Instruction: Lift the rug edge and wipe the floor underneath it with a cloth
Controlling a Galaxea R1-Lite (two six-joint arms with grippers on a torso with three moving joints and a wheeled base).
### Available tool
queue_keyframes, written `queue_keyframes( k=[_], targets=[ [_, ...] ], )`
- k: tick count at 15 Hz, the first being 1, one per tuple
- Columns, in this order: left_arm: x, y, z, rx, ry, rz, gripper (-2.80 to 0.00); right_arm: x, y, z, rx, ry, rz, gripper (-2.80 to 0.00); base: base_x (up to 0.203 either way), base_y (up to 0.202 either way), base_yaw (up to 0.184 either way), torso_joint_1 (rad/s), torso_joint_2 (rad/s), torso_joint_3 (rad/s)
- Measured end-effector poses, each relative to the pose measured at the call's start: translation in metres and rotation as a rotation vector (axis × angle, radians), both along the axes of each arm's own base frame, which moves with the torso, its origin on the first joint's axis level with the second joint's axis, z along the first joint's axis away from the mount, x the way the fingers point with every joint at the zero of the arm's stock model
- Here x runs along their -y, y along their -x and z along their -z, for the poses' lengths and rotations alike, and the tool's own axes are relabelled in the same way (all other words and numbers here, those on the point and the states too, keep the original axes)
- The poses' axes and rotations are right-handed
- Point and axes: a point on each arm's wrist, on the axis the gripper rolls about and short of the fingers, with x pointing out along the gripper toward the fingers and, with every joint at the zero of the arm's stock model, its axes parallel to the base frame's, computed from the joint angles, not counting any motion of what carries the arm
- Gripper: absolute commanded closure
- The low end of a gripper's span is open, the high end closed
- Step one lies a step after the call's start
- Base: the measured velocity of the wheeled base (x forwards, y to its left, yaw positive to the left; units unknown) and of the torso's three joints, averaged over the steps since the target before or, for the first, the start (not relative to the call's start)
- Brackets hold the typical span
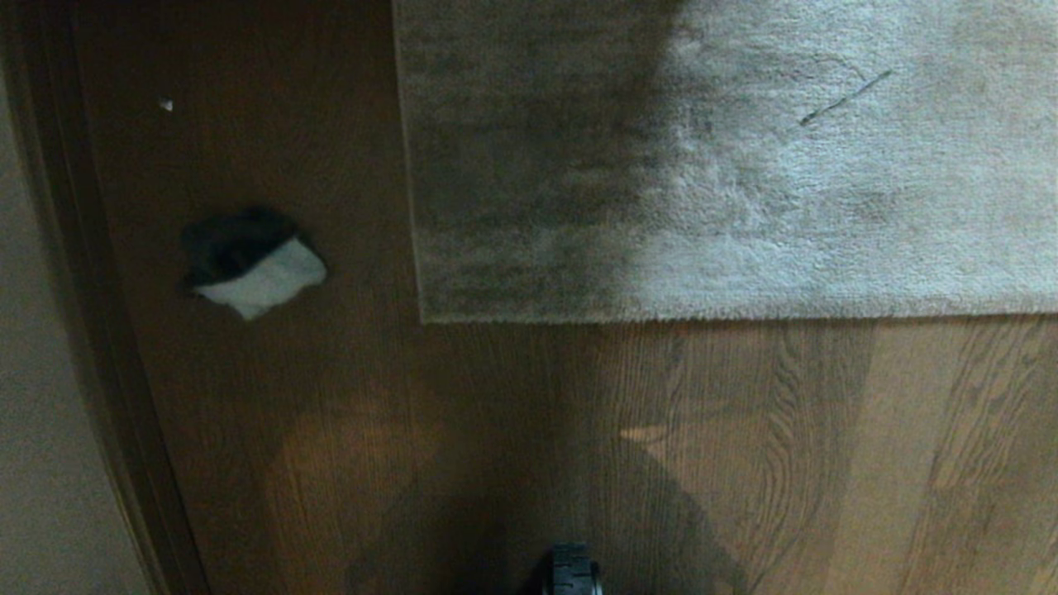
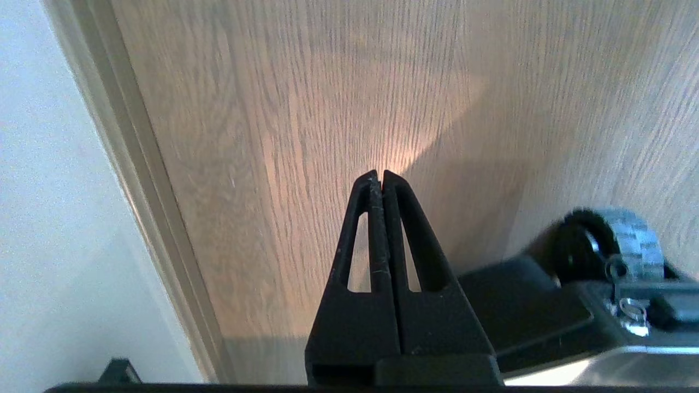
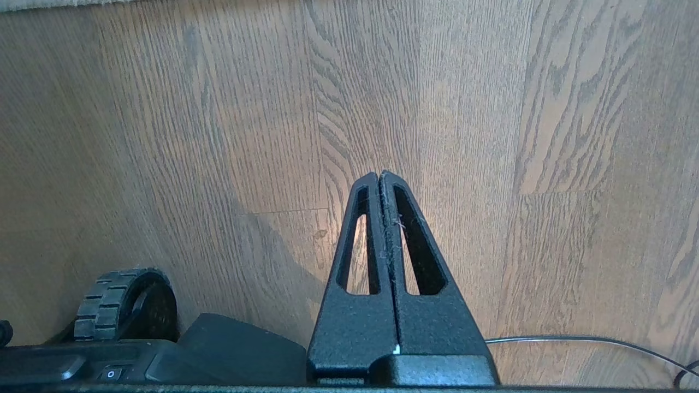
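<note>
Here, the cloth (image 1: 252,264) lies on the floor (image 1: 347,463) beside the wall's skirting (image 1: 91,330), apart from the rug edge (image 1: 727,317). Both arms escape my head view; my left gripper (image 2: 380,173) and right gripper (image 3: 379,174) sit pinched together, empty.

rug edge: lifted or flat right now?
Flat. In the head view the rug edge lies straight against the floor, no paler backing showing, no fold; neither gripper is near it.

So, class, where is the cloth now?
In the head view the cloth lies on the floor, left of the rug edge, touching nothing else.
</note>
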Motion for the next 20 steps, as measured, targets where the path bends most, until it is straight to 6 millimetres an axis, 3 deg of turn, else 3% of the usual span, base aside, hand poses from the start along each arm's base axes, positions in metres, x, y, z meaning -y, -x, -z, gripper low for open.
queue_keyframes(
  k=[8,20],
  targets=[
    [0.000,0.012,0.003,0.151,0.003,-0.012,0.00,0.000,0.000,0.000,0.000,0.000,0.000,0.00,0.000,0.000,0.000,0.000,0.00,0.000],
    [0.000,0.013,0.003,0.164,0.002,-0.012,0.00,0.000,0.000,0.000,0.001,0.000,0.000,0.00,0.000,0.000,0.000,0.000,0.00,0.000]
  ],
)
